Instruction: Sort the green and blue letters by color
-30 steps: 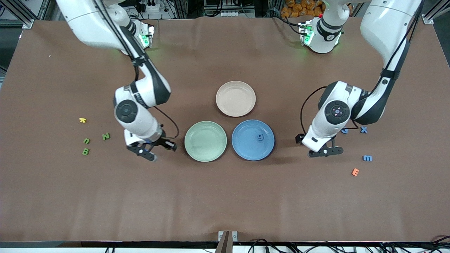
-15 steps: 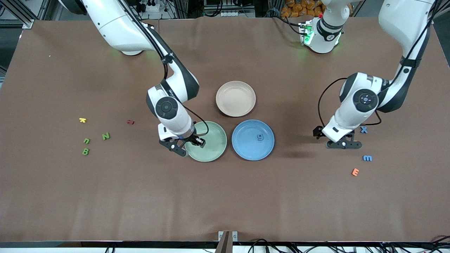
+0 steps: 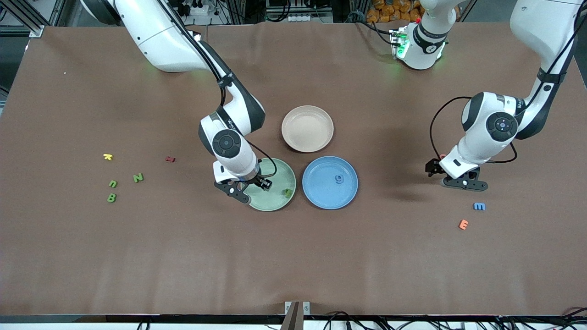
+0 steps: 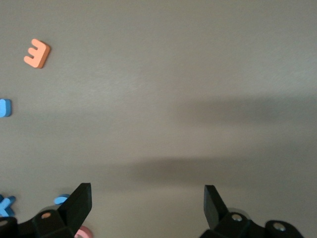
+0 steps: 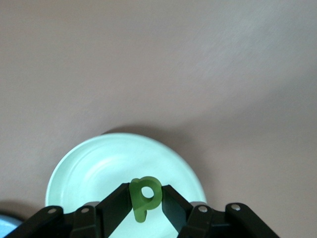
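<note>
Right gripper (image 3: 247,188) over the green plate (image 3: 279,170) is opening and has let go of a green letter p (image 5: 144,196), likely light foam; left gripper (image 3: 458,176) hangs wide open and empty near the blue m (image 3: 479,206).

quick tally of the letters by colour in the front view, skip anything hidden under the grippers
green: 4 (N, u, B, one letter in the green plate)
blue: 2 (g in the blue plate, m)
yellow: 1 (k)
dark red: 1 (small letter)
orange: 1 (E)
total: 9
</note>
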Controlling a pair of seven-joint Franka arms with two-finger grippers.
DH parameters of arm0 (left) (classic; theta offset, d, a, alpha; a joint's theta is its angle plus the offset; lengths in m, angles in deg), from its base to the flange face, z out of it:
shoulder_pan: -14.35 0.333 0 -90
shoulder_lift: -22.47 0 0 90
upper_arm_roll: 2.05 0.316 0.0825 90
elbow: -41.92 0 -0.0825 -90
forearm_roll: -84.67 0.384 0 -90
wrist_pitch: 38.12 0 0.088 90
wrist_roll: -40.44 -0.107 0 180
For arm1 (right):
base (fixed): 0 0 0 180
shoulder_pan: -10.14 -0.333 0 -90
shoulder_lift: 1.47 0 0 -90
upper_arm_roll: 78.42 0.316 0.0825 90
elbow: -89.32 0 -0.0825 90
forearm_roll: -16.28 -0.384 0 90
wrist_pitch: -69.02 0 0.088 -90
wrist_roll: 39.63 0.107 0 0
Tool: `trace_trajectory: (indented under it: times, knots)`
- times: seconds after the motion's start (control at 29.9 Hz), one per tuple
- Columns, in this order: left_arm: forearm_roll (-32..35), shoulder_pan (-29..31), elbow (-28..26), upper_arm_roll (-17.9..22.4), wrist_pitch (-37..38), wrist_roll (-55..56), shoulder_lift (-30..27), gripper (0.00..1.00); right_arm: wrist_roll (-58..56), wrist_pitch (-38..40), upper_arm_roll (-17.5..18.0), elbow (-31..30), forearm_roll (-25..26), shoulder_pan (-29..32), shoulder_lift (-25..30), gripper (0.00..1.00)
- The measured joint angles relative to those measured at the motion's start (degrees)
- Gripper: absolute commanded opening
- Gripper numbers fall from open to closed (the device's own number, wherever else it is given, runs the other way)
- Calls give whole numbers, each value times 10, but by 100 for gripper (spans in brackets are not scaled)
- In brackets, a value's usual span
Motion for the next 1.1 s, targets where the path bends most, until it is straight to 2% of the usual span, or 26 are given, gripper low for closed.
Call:
trace_trajectory:
  times: [0.27,0.43,0.9,1.1]
  knots:
    - [43,37,-33,0,-26,-14,2,100,-2,0,-5,14,2,8,0,100]
    - [46,42,-39,0,-27,-16,5,100,-25,7,-9,14,23,28,0,100]
    - [46,56,-41,0,-27,-16,30,100,-189,23,-11,13,38,142,7,100]
    - [46,57,-41,0,-27,-16,37,100,-272,30,-11,-11,38,186,29,100]
